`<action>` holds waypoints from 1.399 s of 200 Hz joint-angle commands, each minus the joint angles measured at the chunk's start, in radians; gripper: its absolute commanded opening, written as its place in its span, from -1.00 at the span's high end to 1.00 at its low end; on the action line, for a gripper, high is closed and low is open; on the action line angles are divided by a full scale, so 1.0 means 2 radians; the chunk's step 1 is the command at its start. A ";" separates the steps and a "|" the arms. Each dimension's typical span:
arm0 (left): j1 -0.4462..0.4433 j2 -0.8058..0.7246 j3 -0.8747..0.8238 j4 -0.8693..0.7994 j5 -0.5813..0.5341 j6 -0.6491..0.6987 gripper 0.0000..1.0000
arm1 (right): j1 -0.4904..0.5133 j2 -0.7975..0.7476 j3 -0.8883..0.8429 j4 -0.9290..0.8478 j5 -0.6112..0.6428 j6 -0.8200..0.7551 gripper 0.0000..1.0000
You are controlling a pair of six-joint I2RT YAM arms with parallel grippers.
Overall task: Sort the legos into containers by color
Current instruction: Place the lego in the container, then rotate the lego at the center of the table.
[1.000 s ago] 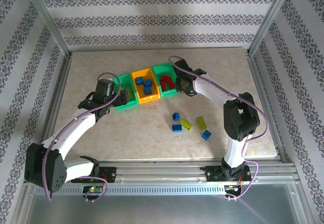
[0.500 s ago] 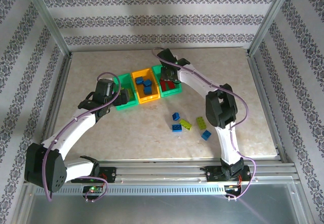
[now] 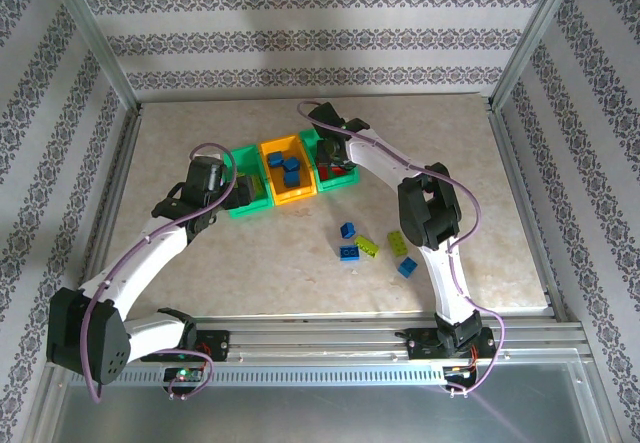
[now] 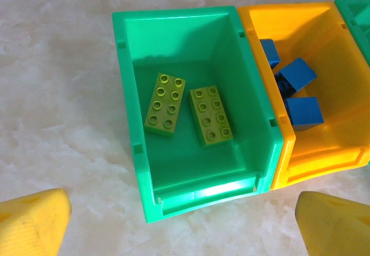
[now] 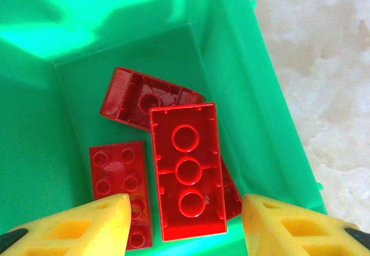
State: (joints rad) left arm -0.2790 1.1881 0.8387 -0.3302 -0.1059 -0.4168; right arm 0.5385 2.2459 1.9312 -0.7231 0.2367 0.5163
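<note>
Five loose blue and yellow-green plastic bricks [image 3: 367, 246] lie on the marbled table [image 3: 200, 273], well apart from the bins. The left gripper [image 4: 185, 224] hovers spread wide and empty over the left bright green plastic bin [image 4: 130, 94], which has two yellow-green studded bricks [image 4: 165, 104] inside. The orange-yellow plastic bin [image 4: 341, 48] beside it holds blue bricks [image 4: 296, 77]. From above, the right arm [image 3: 385, 158] covers part of the right green plastic bin [image 5: 248, 94]. Up close, the right gripper [image 5: 185, 227] is parted and gripping nothing above the red bricks [image 5: 188, 175].

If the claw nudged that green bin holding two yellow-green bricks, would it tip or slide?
Probably slide: the bright green plastic bin looks thin-walled and light, sitting flat on the smooth marbled tabletop. Its wide base makes tipping unlikely. The two loose yellow-green studded bricks inside would likely shift.
</note>
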 commanded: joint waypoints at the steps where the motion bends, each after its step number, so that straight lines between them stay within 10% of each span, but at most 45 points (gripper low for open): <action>1: 0.006 -0.009 -0.005 0.003 -0.006 -0.007 -0.99 | -0.006 -0.006 0.009 -0.010 -0.002 -0.003 -0.12; 182: 0.003 -0.048 -0.034 0.098 0.078 0.007 -1.00 | 0.004 -0.249 -0.202 0.031 0.032 0.034 -0.47; 280: -0.103 0.029 0.002 0.113 0.067 0.034 -1.00 | -0.023 -0.436 -0.426 0.027 0.062 0.118 -0.96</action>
State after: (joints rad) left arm -0.4274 1.2034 0.7937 -0.1406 0.0368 -0.3901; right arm 0.5190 1.4490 1.1519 -0.6476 0.3214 0.6827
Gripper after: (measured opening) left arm 0.997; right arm 0.946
